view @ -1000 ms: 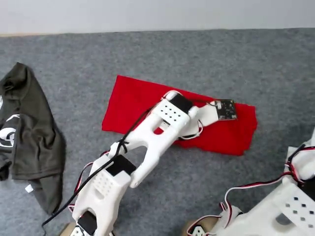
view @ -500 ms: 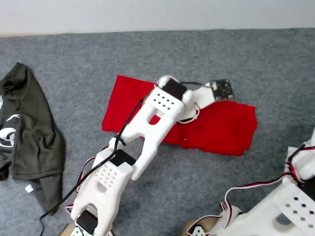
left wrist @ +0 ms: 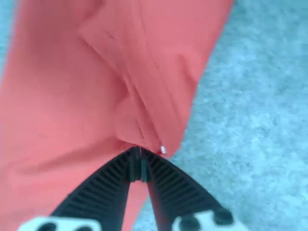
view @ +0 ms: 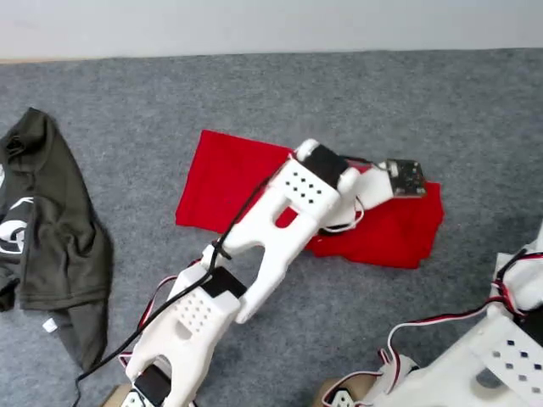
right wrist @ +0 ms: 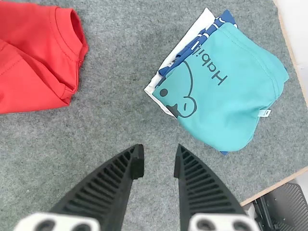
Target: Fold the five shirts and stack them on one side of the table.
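A red shirt (view: 229, 182) lies partly folded in the middle of the grey table. My left arm stretches over it, and my left gripper (left wrist: 137, 163) is shut and empty just above the red shirt (left wrist: 86, 86) near the middle of its front edge. A dark olive shirt (view: 47, 229) lies crumpled at the table's left edge. My right gripper (right wrist: 156, 161) hangs open above bare carpet, apart from the red shirt's collar (right wrist: 72, 36). Beside it lies a stack of folded shirts with a teal shirt (right wrist: 231, 101) on top.
The table is covered in grey carpet (view: 475, 119). Its edge (right wrist: 288, 53) runs just beyond the teal stack. My right arm's white base (view: 501, 348) sits at the near right corner in the high view.
My left gripper has swung away toward the back and then come forward and to the right, over the red shirt's front edge. The right arm has stayed still.
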`<state>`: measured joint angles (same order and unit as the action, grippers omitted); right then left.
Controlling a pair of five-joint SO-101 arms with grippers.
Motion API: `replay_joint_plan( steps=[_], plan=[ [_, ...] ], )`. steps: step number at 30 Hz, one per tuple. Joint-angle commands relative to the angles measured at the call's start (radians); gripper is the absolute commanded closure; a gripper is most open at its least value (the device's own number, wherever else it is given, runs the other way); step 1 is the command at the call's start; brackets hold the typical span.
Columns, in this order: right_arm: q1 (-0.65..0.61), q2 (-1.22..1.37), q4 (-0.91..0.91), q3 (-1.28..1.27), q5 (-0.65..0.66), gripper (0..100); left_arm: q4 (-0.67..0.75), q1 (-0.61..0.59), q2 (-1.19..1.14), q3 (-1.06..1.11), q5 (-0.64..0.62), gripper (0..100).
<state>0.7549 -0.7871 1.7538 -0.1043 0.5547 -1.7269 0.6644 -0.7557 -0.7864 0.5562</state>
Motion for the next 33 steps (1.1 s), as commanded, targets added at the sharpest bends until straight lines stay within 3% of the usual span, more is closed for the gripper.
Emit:
replay_joint_plan(
  steps=[1, 13, 22, 33],
  plan=[
    [-0.005, -0.015, 0.036, 0.006, -0.003, 89.0, 0.002, 0.006, 0.048, 0.036, -0.011, 100],
    [-0.008, -0.015, 0.036, 0.006, -0.003, 89.0, -0.025, 0.097, 0.043, -0.028, -0.054, 100],
    [-0.008, -0.007, 0.036, 0.006, -0.006, 89.0, 0.143, -0.021, -0.112, -0.021, -0.009, 100],
    [-0.01, -0.007, 0.036, 0.006, -0.008, 89.0, 0.137, -0.04, -0.195, -0.053, 0.011, 100]
  ],
)
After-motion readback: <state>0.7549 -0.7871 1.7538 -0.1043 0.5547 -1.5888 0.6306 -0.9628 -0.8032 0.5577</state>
